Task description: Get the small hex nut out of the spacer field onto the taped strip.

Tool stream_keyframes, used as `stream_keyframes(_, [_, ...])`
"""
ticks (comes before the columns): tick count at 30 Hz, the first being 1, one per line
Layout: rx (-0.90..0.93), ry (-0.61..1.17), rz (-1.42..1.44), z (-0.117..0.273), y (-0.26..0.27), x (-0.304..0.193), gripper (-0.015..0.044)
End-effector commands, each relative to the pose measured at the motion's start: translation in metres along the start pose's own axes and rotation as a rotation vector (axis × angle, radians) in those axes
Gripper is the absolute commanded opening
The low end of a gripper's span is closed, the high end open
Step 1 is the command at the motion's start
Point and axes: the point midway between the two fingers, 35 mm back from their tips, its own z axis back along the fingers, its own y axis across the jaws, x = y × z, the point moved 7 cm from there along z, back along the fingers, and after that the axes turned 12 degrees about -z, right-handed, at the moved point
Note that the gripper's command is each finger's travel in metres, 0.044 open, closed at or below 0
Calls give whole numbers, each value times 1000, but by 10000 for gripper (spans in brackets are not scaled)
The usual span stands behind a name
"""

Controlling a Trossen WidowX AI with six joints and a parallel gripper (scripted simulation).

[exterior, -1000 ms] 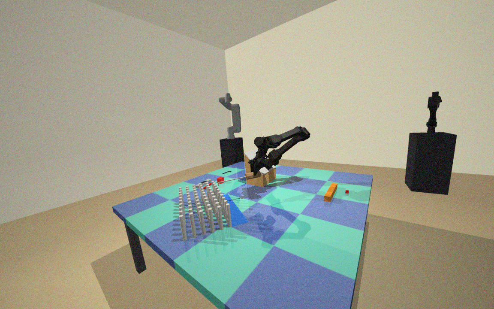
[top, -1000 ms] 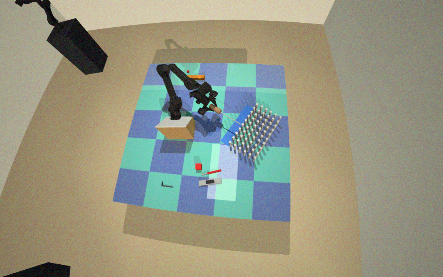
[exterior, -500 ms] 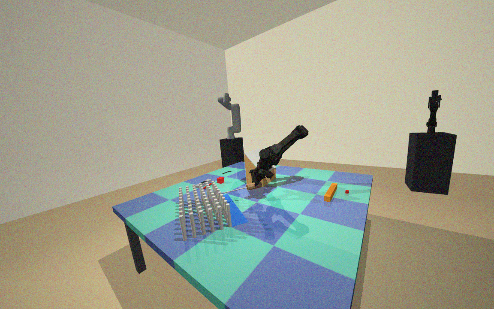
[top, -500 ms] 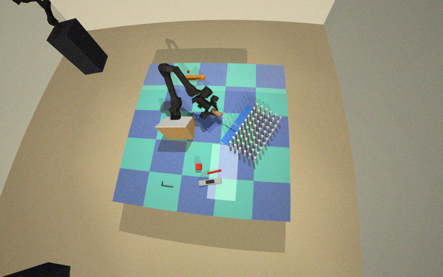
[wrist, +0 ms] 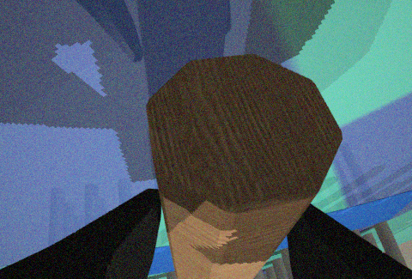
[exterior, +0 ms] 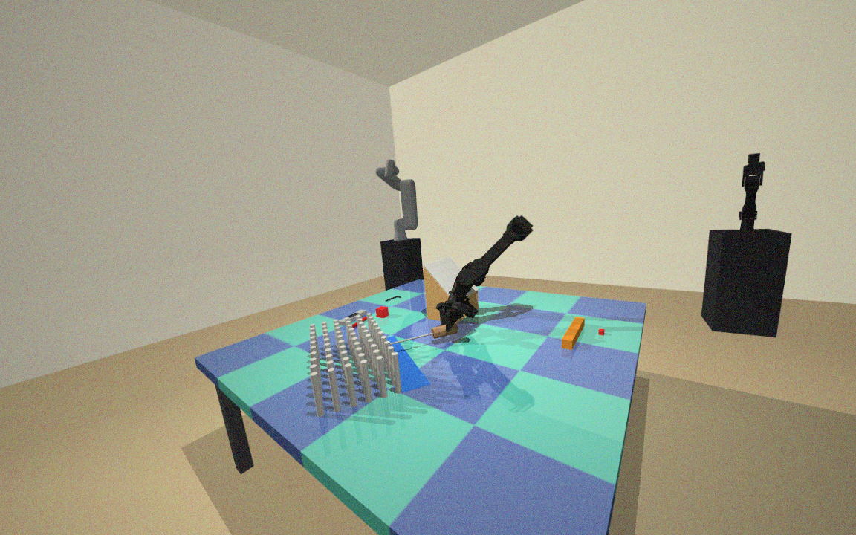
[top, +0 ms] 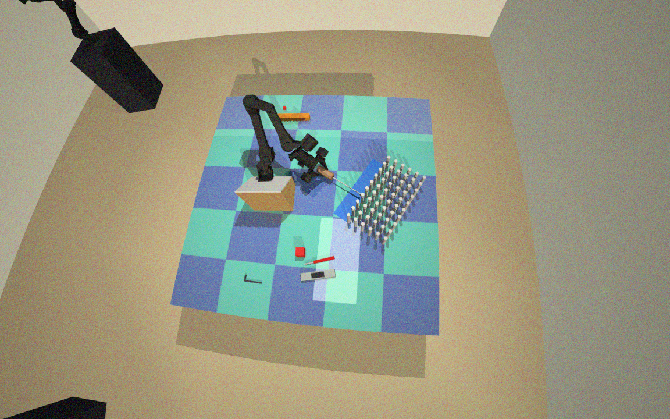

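Tool (top: 325,173) (exterior: 442,331) (wrist: 240,142) gripped in hand (top: 317,167) (exterior: 448,328) (wrist: 225,209), shaft toward spacers (top: 381,196) (exterior: 349,375) (wrist: 388,238)

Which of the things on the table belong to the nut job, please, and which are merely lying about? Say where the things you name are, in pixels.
Job:
- wooden-handled metal hook tool (top: 325,173) (exterior: 443,331) (wrist: 245,137)
- pale metal spacers (top: 381,196) (exterior: 349,375)
- blue taped strip (top: 352,197) (exterior: 412,374)

Lying about:
- larger red cube (top: 300,252) (exterior: 382,312)
- orange bar (top: 298,116) (exterior: 573,332)
- black L-shaped key (top: 253,281) (exterior: 392,299)
- red-handled pointed tool (top: 324,259)
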Motion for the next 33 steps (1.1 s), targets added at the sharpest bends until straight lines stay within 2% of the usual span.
stream_keyframes(1, [-4, 8, -6, -1, 1, 0, 0])
stream_keyframes(33, [-4, 8, -4, -9, -2, -11, 0])
